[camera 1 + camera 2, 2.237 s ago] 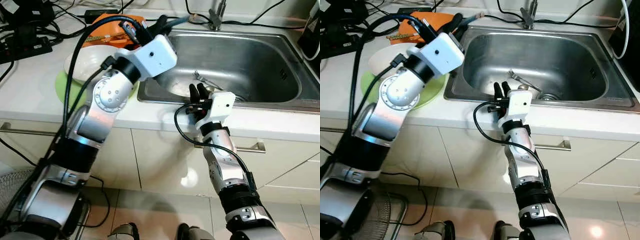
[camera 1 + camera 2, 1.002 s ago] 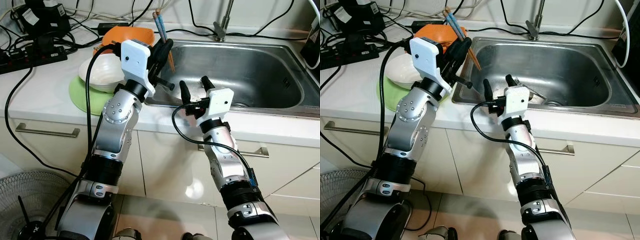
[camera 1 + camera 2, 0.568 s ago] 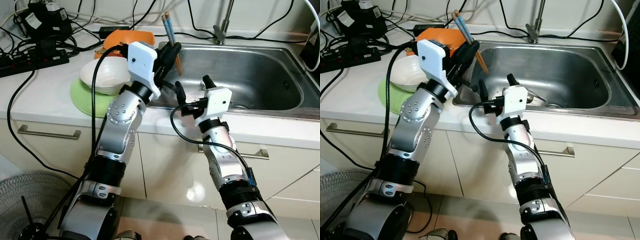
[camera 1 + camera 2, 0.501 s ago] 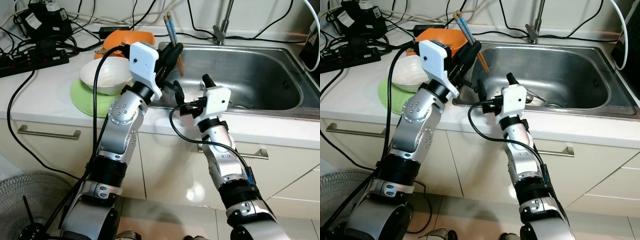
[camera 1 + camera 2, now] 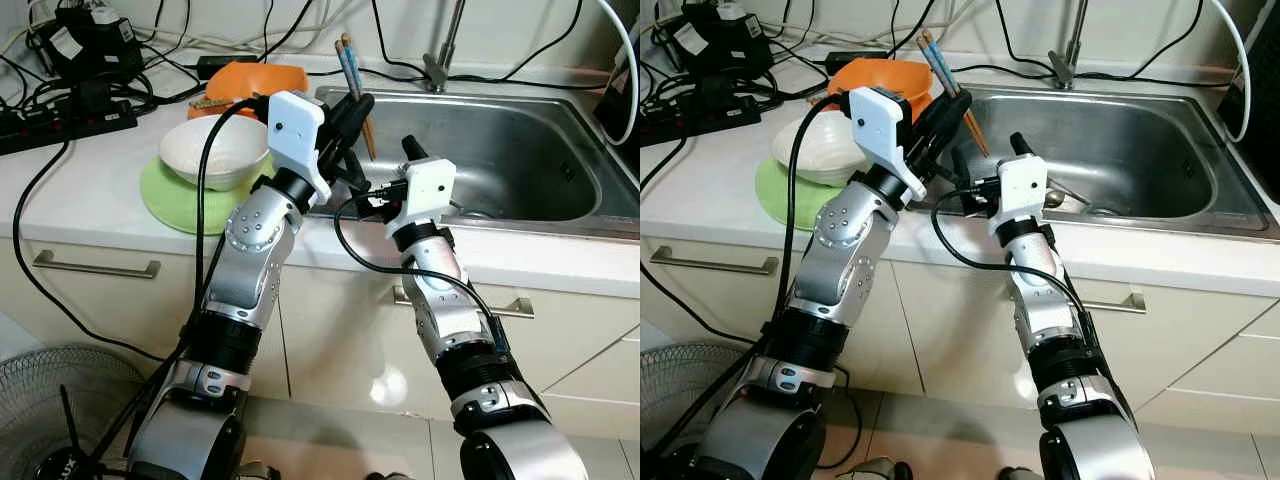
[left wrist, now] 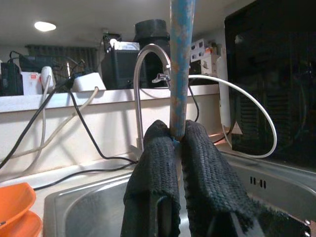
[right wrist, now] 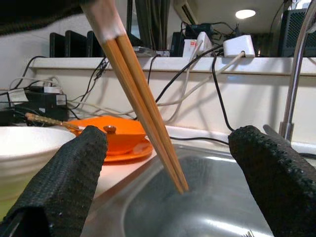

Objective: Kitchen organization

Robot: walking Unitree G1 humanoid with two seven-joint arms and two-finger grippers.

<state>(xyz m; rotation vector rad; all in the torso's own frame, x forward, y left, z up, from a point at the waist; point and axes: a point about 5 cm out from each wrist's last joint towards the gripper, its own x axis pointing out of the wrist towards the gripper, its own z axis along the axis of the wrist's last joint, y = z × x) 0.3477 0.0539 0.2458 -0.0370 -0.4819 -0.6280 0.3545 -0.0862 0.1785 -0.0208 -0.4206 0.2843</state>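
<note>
A pair of chopsticks (image 5: pixel 354 82), blue at the top and orange at the tips, stands tilted above the front left corner of the steel sink (image 5: pixel 520 150). My left gripper (image 5: pixel 350 118) is shut on the blue part (image 6: pixel 180 59). Just to the right, my right gripper (image 5: pixel 988 152) is open. In the right wrist view, the orange tips (image 7: pixel 143 106) hang between its two fingers (image 7: pixel 64 182) without touching them.
On the counter left of the sink, a white bowl (image 5: pixel 210 150) sits on a green plate (image 5: pixel 165 200), with an orange bowl (image 5: pixel 250 78) behind. A fork (image 5: pixel 1070 190) lies in the sink. The faucet (image 5: pixel 440 45) stands at the back. Cables and a power strip (image 5: pixel 70 110) lie far left.
My left gripper has turned the chopsticks, staying near the sink's corner. My right gripper has opened and risen toward their tips.
</note>
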